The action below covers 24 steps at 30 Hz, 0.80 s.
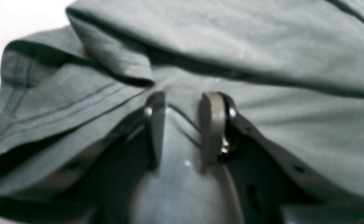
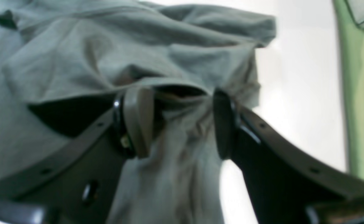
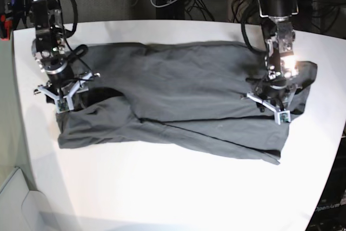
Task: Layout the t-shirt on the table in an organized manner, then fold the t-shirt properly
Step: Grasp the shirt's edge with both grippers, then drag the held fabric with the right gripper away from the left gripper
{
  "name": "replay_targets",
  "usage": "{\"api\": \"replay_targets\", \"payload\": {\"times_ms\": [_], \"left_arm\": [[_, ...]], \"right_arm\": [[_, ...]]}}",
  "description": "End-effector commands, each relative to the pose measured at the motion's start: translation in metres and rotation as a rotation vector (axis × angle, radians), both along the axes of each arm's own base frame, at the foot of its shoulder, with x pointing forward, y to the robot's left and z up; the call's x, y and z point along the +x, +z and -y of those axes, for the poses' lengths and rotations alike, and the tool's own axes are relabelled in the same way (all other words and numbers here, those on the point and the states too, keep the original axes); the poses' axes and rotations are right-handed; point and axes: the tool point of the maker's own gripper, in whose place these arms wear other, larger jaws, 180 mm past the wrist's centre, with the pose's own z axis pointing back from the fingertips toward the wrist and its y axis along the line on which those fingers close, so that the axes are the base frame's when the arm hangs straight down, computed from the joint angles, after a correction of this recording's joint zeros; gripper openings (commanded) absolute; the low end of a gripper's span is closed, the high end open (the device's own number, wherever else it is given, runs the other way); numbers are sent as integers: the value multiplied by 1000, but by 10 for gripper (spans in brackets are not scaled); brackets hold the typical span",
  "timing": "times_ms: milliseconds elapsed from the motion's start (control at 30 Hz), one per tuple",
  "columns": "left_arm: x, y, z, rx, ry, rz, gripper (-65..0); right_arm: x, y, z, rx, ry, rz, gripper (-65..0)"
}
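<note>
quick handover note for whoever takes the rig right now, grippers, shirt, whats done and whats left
Left gripper: part open at a fold of the t-shirt at one end.
Right gripper: jaws apart, cloth between them, not clamped.
T-shirt: spread lengthwise across the table, still wrinkled, one long edge doubled over.
Done: rough spreading.
Left: flatten and straighten it, then fold.
</note>
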Motion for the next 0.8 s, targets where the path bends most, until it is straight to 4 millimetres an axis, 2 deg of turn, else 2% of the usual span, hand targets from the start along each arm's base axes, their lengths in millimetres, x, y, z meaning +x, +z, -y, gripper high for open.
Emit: {"api": "replay_targets", "payload": {"times_ms": [0,33,167,333,567,667,767], "left_arm": [[-75,-57,-7,-13,48,-335,-448],[-80,-59,-7,-10,48,-344,-448],[-92,-56,-34,36,67,-358,-449],[-90,-41,-54,69,89,-323,-449],[-84,-38,-51,65,86,-310,-449],[-83,-38,-49,62,85,-307,-449],[-83,-38,-49,61,85,-307,-449]], "right_arm": [[8,21,2,-15,17,67,-331],[6,22,2,-18,21,68,-331],[-4,20,-6,-8,34,59,-331],[-8,15,-16,21,33,49,-331],[-3,9,-40,30,101,36,-315],[2,13,-49,34,126,48,-309],[6,11,-51,32,129,43,-309]]}}
